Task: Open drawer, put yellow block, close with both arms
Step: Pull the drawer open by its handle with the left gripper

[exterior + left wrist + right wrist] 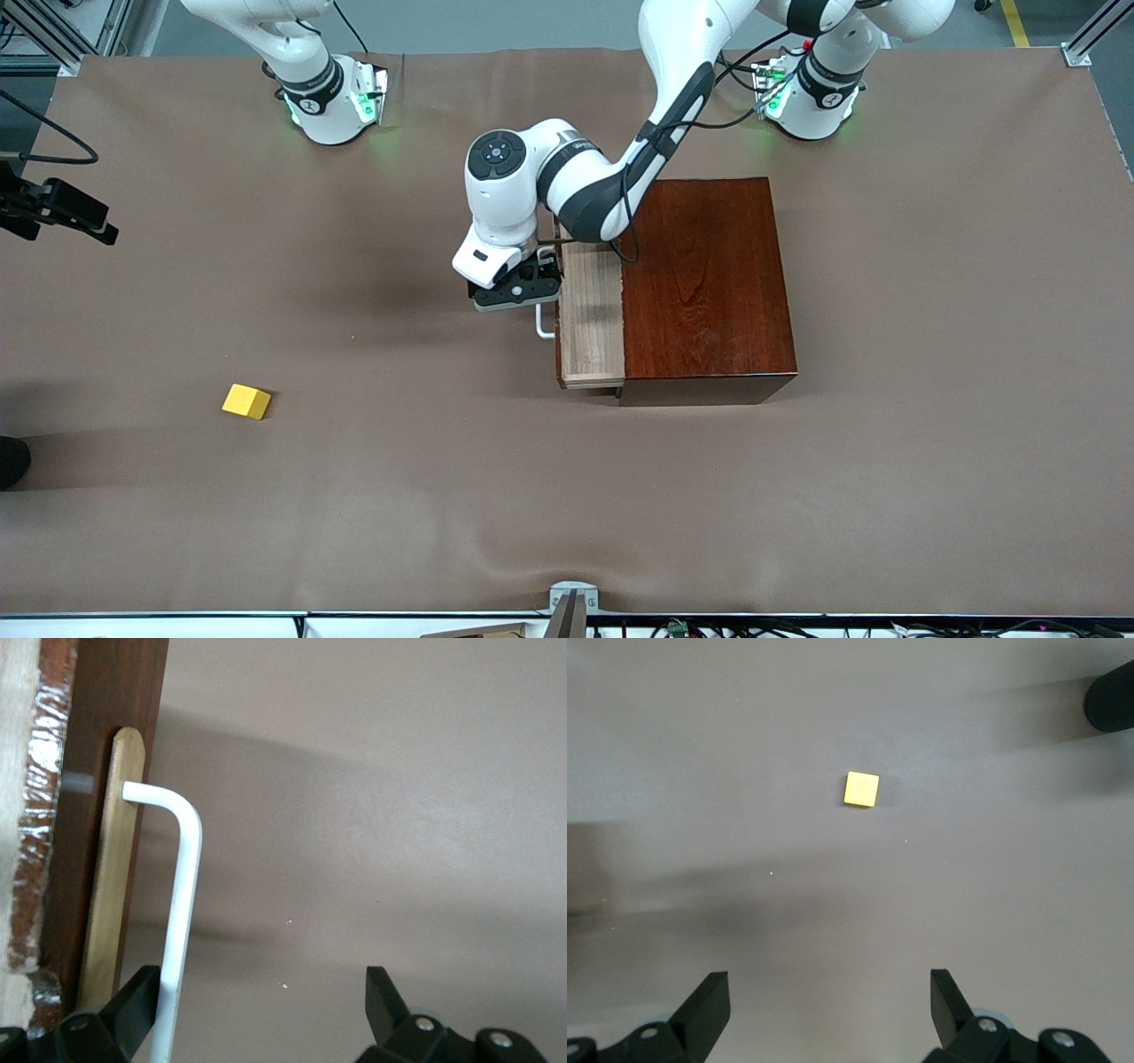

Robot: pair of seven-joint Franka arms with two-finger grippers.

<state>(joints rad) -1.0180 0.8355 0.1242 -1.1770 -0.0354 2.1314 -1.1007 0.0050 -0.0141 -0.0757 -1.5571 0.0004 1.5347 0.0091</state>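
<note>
Front view: the drawer (589, 315) stands partly pulled out of the dark box (704, 283) at the frame's middle. The left pincer (523, 288) is at the white handle (543, 321). The yellow block (246, 401) lies alone at lower left, with much bare desk (443, 496) around it. The right arm's hand is cut off at the frame's left edge.

Left wrist view: fingers wide, one finger (133, 1005) touching the handle (182, 904).

Right wrist view: the right pincer (830, 1005) is wide and holds nothing, over the block (861, 788). No writing can be read.
</note>
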